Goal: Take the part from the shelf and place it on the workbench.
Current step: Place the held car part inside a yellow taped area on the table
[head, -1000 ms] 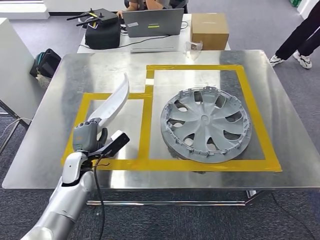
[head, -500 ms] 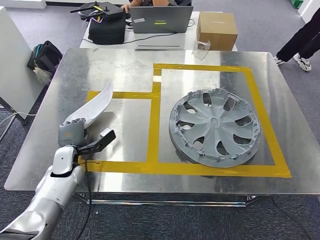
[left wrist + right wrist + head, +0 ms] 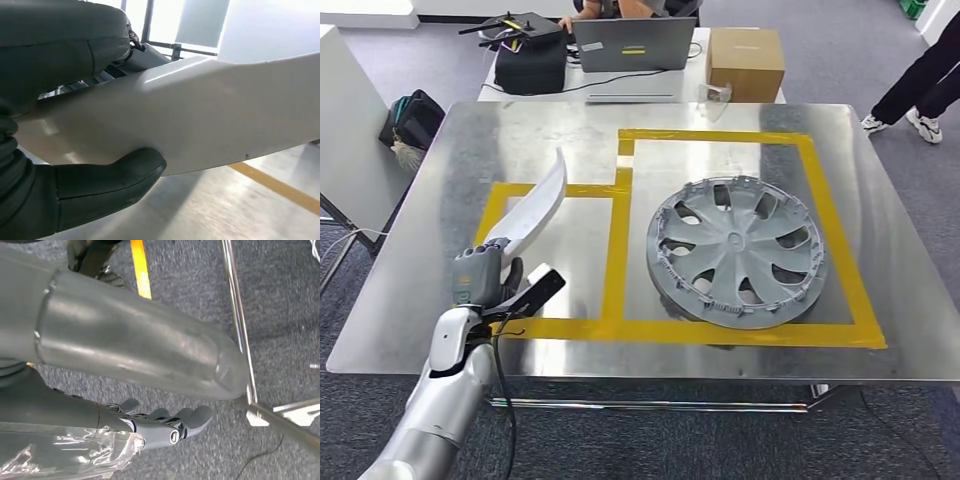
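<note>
Above the yellow tape (image 3: 611,255) on the tabletop (image 3: 426,270), the left hand (image 3: 482,275) grips the long white part (image 3: 535,212) by its near end, its length slanting away toward the far edge of the table.

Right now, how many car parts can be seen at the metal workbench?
2. A long curved white plastic trim piece is held by the left hand over the smaller yellow-taped box. A round grey plastic wheel cover lies flat inside the larger taped box.

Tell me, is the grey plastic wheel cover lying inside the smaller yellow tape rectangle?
No, the grey plastic wheel cover lies inside the larger yellow tape rectangle.
</note>
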Tool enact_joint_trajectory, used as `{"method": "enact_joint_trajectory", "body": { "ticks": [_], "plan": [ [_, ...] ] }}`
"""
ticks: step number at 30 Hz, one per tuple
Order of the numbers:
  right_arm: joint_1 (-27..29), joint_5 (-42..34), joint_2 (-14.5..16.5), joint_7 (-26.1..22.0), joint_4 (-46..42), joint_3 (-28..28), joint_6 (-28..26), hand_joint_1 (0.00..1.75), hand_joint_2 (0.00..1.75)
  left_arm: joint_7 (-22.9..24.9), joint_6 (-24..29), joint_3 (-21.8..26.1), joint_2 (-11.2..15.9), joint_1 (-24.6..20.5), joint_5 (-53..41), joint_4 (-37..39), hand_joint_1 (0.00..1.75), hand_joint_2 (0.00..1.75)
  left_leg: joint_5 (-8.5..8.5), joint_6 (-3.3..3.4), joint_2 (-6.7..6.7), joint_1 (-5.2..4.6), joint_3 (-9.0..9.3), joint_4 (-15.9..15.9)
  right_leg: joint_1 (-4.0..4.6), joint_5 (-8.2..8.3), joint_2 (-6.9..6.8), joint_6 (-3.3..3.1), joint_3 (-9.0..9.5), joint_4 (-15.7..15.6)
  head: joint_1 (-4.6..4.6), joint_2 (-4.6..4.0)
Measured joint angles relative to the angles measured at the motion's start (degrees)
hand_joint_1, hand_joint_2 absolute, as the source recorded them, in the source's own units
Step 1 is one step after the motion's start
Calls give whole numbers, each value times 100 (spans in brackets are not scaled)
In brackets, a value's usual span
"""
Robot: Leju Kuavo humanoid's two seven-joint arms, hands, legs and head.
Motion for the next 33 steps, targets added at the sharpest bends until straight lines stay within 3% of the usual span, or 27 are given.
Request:
{"method": "enact_joint_trajectory", "body": {
  "ticks": [2,5,7,9,10,11,12,13,14,16,17,18,21,22,24,28,33],
  "plan": [
    [-6,14,30,2,0,-21,-8,0,0,-103,-14,-46,-22,101,117,-266,175,175,34,-111,-17,11,-49,69,-21,129,47,-26,137,-295,-4,0],
    [-6,52,50,2,-3,-78,-5,0,0,-144,-109,-150,-40,236,141,-629,175,175,83,-215,-39,21,-106,108,-3,148,82,-234,-19,-168,-33,0],
    [-8,71,56,1,-4,-102,3,0,0,-135,-163,-191,-41,297,128,-765,175,175,-199,-246,-29,25,-225,350,5,232,69,-361,-130,-153,-63,0],
    [-11,98,58,-1,-5,-123,19,0,0,-69,-234,-235,-42,317,40,-841,175,175,-737,-246,-19,8,-464,1054,32,319,64,-444,-243,-159,-89,0],
    [-9,116,58,-1,-5,-133,28,0,0,0,-290,-265,-40,320,-52,-859,175,175,-941,-237,-19,-2,-573,1454,53,359,59,-466,-307,-161,-94,0],
    [-9,133,58,-1,-5,-140,34,0,0,86,-350,-292,-36,324,-169,-864,175,175,-1031,-220,-19,-13,-622,1738,74,393,54,-482,-366,-163,-94,0],
    [-9,152,58,-1,-5,-144,39,0,0,185,-409,-315,-32,327,-299,-859,175,175,-1020,-191,-19,-27,-581,1833,96,432,49,-490,-418,-162,-94,0],
    [-11,173,58,-1,-5,-148,40,0,0,288,-452,-333,-29,323,-438,-846,175,175,-933,-149,-19,-47,-418,1685,118,472,47,-493,-465,-162,-95,0],
    [-14,199,58,-1,-5,-152,43,0,0,391,-477,-349,-24,306,-583,-826,175,175,-826,-91,-19,-73,-149,1336,135,509,48,-490,-504,-162,-95,0],
    [-17,254,59,-1,-5,-160,54,0,0,604,-499,-379,-2,226,-898,-751,87,175,-754,14,-6,-132,402,532,163,575,44,-463,-559,-166,-88,0],
    [-21,277,59,-1,-5,-163,62,0,0,703,-500,-393,14,171,-1049,-689,44,175,-762,39,1,-157,551,274,166,602,37,-438,-571,-171,-91,0],
    [-26,295,58,-2,-5,-164,70,0,0,794,-502,-405,31,113,-1189,-608,0,175,-778,20,7,-170,599,154,172,604,28,-432,-583,-175,-94,0],
    [-37,326,51,-3,-4,-164,95,0,0,978,-546,-420,89,-24,-1466,-309,0,175,-730,-36,1,-180,576,95,175,603,8,-514,-586,-205,-108,0],
    [-37,331,50,-3,-3,-164,102,0,0,1006,-567,-421,107,-52,-1507,-220,0,175,-720,-17,0,-184,570,95,172,639,6,-509,-579,-228,-108,0],
    [-38,339,47,-3,-2,-164,108,0,0,1037,-598,-423,131,-99,-1544,-77,0,175,-694,22,0,-190,556,96,165,721,7,-434,-568,-278,-107,0],
    [-36,331,39,-3,-3,-164,112,0,0,1090,-623,-424,157,-205,-1544,147,0,0,-669,60,2,-195,532,101,160,795,10,-377,-565,-330,-107,0],
    [-39,309,36,-3,-1,-162,95,0,0,1051,-591,-423,166,-269,-1453,373,0,0,-663,71,2,-197,521,106,157,809,9,-355,-568,-342,-109,0]
  ]
}}
